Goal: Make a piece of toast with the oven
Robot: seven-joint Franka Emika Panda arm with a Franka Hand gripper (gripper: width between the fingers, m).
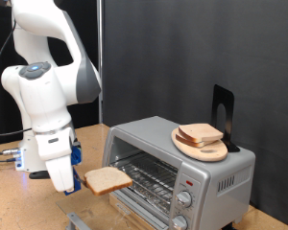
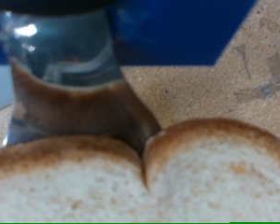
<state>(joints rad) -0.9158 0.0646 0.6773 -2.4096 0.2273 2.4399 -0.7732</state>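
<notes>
In the exterior view, the white robot hand [image 1: 69,182] has its fingertips just left of the pale tan bread slice [image 1: 108,178]. The silver-grey toaster oven [image 1: 182,163] is cut off at lower right. The wrist view is blurred only in places.

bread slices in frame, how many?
3. One slice at the gripper, in front of the oven opening. Two stacked on the wooden plate atop the oven. Others may be hidden.
</notes>
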